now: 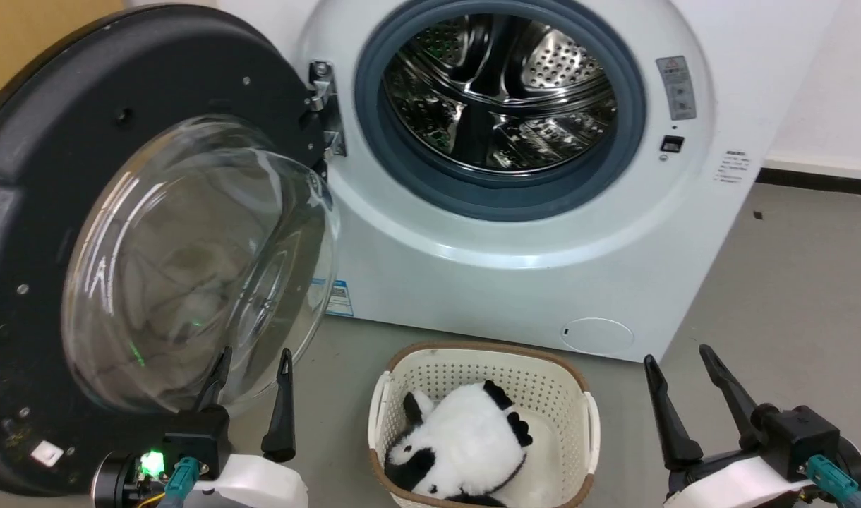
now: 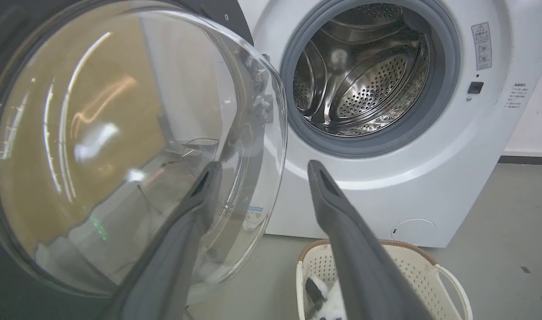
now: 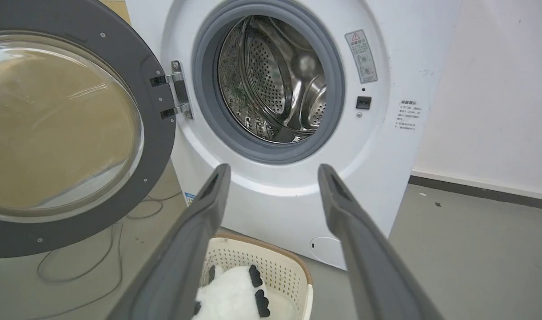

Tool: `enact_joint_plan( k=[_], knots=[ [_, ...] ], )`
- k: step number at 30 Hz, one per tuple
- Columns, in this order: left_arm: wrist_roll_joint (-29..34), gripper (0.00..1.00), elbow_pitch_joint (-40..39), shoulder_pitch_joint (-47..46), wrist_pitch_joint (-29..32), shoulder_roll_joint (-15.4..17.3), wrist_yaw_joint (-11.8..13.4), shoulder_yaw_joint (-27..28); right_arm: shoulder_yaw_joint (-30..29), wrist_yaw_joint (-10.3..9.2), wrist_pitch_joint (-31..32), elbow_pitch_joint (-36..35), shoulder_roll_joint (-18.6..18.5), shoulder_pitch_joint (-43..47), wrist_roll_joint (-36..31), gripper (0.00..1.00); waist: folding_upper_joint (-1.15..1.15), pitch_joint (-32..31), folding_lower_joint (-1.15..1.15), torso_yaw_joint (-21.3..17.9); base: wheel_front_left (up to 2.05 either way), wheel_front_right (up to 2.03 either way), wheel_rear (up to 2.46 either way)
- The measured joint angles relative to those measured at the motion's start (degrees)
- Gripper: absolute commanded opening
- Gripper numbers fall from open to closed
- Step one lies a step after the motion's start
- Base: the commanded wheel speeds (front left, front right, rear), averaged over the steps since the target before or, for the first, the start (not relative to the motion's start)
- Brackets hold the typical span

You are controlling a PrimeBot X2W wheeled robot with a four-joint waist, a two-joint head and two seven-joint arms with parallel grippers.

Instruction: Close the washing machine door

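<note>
The washing machine door [image 1: 155,254] gapes wide — left fingers [image 1: 282,409] spread by its glass edge, right fingers [image 1: 667,416] spread.

A: Which parts are cut off?
B: The washing machine door [image 1: 42,176] runs past the head view's left edge. The washing machine [image 1: 473,282] loses its top. The basket [image 1: 543,381] and plush panda [image 1: 459,444] are cropped at the bottom edge.
A: And what cannot be told?
B: The print on the grey warning label [image 1: 676,87], and whether the left gripper [image 1: 255,353] touches the door.
</note>
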Motion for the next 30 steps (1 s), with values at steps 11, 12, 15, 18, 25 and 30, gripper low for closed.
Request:
enact_joint_plan(
  k=[11, 12, 15, 18, 25, 30],
  knots=[
    [0.0, 1.00, 0.0, 0.3, -1.3, 0.1, 0.0, -0.1, 0.8, 0.00, -1.2, 0.1, 0.0, 0.2, 1.0, 1.00, 0.00, -0.1, 0.00, 4.2, 0.00, 0.00, 0.00],
    [0.0, 1.00, -0.1, 0.3, -1.5, 0.1, 0.0, -0.1, 0.9, 0.00, -1.4, 0.1, 0.0, 0.2, 1.2, 1.00, 0.00, -0.1, 0.00, 4.5, 0.00, 0.00, 0.00],
    [0.0, 1.00, -0.1, 0.4, -1.9, 0.1, 0.0, -0.2, 1.0, 0.00, -1.8, 0.1, 0.0, 0.2, 1.6, 1.00, 0.00, -0.1, 0.00, 5.6, 0.00, 0.00, 0.00],
    [0.0, 1.00, -0.1, 0.4, -2.0, 0.1, 0.0, -0.3, 1.2, 0.00, -2.1, 0.1, 0.0, 0.4, 1.7, 1.00, 0.00, -0.2, 0.00, 6.7, 0.00, 0.00, 0.00],
    [-0.4, 1.00, -0.2, 0.8, -3.0, 0.1, 0.1, -0.4, 1.7, 0.00, -3.0, 0.3, 0.0, 0.7, 2.5, 1.00, 0.00, -0.2, 0.00, 9.0, 0.00, 0.00, 0.00],
    [-0.4, 1.00, -0.6, 1.1, -3.5, 0.2, 0.4, -0.3, 2.3, 0.00, -3.5, 0.7, 0.0, 0.7, 2.7, 1.00, 0.00, 0.0, 0.00, 10.4, 0.00, 0.00, 0.00]
  ],
)
